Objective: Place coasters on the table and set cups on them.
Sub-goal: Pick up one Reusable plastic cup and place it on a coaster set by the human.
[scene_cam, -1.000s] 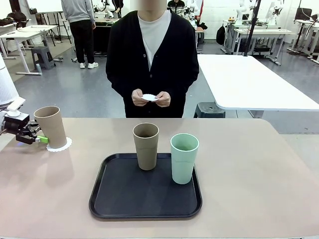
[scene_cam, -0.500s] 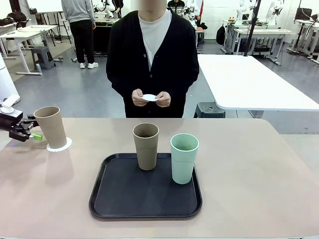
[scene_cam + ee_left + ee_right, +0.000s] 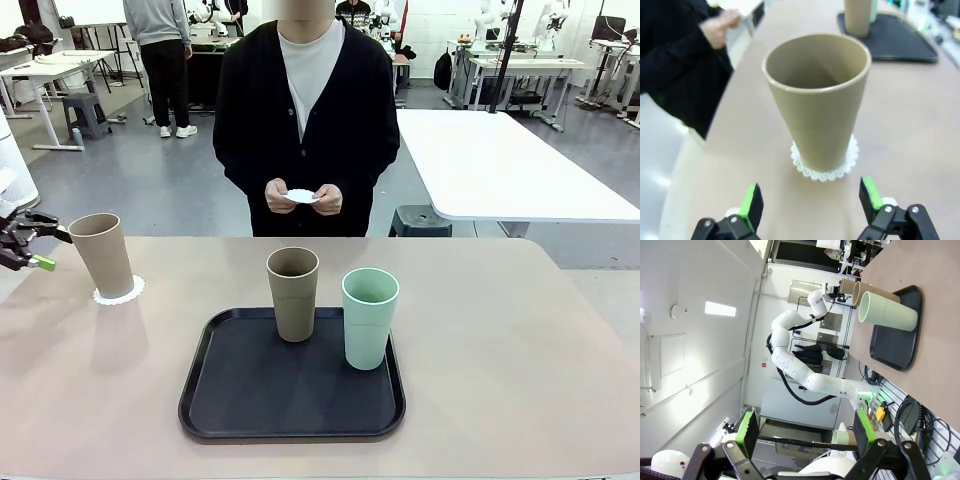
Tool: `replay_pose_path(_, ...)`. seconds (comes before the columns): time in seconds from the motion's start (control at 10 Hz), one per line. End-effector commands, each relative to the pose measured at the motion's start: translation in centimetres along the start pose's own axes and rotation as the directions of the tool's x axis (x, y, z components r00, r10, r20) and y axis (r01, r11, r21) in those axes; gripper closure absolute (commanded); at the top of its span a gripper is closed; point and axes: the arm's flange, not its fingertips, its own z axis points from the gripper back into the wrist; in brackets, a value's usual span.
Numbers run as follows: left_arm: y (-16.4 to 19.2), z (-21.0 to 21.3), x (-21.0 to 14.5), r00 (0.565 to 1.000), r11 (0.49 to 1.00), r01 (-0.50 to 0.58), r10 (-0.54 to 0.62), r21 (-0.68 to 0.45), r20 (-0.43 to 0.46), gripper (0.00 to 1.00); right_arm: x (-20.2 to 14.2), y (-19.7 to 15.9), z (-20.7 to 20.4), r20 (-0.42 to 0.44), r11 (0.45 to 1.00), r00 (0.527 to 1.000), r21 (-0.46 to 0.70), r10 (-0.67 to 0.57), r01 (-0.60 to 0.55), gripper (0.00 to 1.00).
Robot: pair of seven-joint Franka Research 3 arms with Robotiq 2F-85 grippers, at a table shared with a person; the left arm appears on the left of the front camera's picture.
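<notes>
One tan cup (image 3: 103, 255) stands released; left gripper (image 3: 47, 250) has withdrawn.

The tall tan-brown matte cup (image 3: 815, 100) is covering the middle of the thin white scalloped coaster (image 3: 826, 173). The front view's left edge is cutting off the black, green-padded left gripper (image 3: 52, 251). The person's fingers (image 3: 326, 203) are partly hiding a small white disc (image 3: 299, 196).

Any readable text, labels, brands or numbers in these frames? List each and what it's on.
No readable text.
Tan-brown tapered tumbler on the white scalloped coaster, tan-brown tumbler and pale mint green tumbler on the black rounded-square tray: all blank.
Small red wall sign, right wrist view: too small to read.
</notes>
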Motion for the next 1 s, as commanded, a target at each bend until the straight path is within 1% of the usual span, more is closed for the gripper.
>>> replay_pose_path(0.0,-4.3,0.9,5.4,0.969,0.989,0.142,-0.145,-0.030,-0.201,0.00,0.0,0.0,0.1,0.003,1.000,1.000,0.006,0.006,-0.006,0.00)
replay_pose_path(0.1,-6.5,1.8,8.5,0.929,0.973,0.220,-0.230,-0.066,-0.291,0.00,0.0,0.0,0.1,0.003,1.000,1.000,0.006,0.006,-0.006,0.00)
replay_pose_path(0.2,-8.5,2.4,11.4,0.893,0.961,0.261,-0.278,-0.096,-0.354,0.00,0.0,0.0,0.1,0.003,1.000,1.000,0.006,0.006,-0.006,0.00)
replay_pose_path(0.4,-12.5,2.5,17.2,0.865,0.955,0.239,-0.291,-0.175,-0.409,0.00,0.0,0.0,0.1,0.003,1.000,1.000,0.006,0.006,-0.006,0.00)
replay_pose_path(0.5,-13.7,2.4,19.9,0.853,0.956,0.235,-0.289,-0.174,-0.435,0.00,0.0,0.0,0.1,0.003,1.000,1.000,0.006,0.006,-0.006,0.00)
replay_pose_path(0.6,-14.8,1.8,22.1,0.831,0.958,0.231,-0.286,-0.173,-0.476,0.00,0.0,0.0,0.1,0.003,1.000,1.000,0.006,0.006,-0.006,0.00)
replay_pose_path(0.7,-15.7,1.2,24.4,0.805,0.965,0.213,-0.262,-0.152,-0.532,0.00,0.0,0.0,0.1,0.003,1.000,1.000,0.006,0.006,-0.006,0.00)
replay_pose_path(0.8,-16.4,-0.1,26.8,0.764,0.981,0.167,-0.192,-0.098,-0.616,0.00,0.0,0.0,0.1,0.003,1.000,1.000,0.006,0.006,-0.006,0.00)
replay_pose_path(0.9,-16.5,-1.3,28.4,0.699,0.995,0.094,-0.094,-0.039,-0.709,0.00,0.0,0.0,0.1,0.003,1.000,1.000,0.006,0.006,-0.006,0.00)
